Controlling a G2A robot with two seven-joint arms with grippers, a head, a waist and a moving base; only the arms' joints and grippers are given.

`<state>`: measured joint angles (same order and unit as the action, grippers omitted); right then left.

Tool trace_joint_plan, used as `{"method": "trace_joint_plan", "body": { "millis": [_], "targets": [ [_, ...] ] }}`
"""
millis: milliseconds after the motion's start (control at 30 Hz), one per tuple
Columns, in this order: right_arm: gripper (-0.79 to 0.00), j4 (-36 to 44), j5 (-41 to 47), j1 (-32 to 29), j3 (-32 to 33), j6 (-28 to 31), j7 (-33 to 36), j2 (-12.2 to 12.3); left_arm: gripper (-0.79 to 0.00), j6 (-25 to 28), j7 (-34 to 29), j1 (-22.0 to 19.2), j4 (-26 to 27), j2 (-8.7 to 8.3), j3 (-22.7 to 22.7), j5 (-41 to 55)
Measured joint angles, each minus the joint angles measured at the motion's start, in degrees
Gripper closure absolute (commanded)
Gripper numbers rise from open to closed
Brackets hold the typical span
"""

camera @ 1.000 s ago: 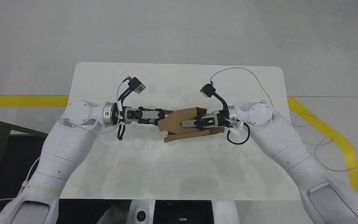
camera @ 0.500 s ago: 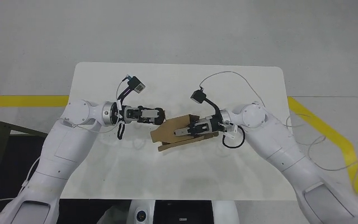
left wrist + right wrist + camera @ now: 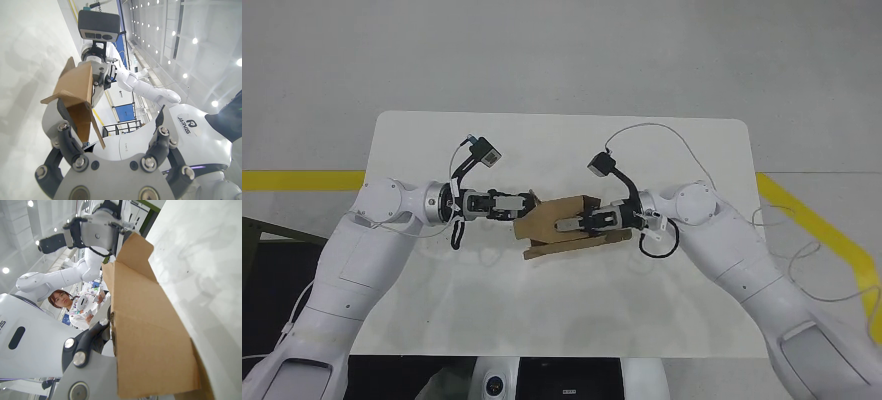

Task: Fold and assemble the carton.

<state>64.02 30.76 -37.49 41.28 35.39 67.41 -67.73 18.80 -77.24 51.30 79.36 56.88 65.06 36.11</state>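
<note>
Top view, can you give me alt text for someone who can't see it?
Seen from above, two white robot arms meet over a white table around a brown, partly folded carton. The right gripper is shut on the carton from one end; the left gripper, open, is at its other end.

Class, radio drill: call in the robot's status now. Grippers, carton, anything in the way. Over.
Left gripper open beside carton, one finger at its open end. Right gripper shut on carton, flaps unfolded. Only the carton between the grippers.

Bright, even light from round ceiling lamps (image 3: pixel 194 40) (flaring in both wrist views) gives the white table (image 3: pixel 562 300) a faint sheen.
</note>
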Motion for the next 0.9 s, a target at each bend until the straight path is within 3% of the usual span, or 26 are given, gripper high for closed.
{"method": "trace_joint_plan", "body": {
  "millis": [900],
  "targets": [
    [0.0, 4.1, -7.9, -3.2, 6.5, 0.4, -13.7, 0.1, -0.785, -0.9, -1.2, 1.2, 2.4, 0.48, -1.2, -0.4]
  ]
}}
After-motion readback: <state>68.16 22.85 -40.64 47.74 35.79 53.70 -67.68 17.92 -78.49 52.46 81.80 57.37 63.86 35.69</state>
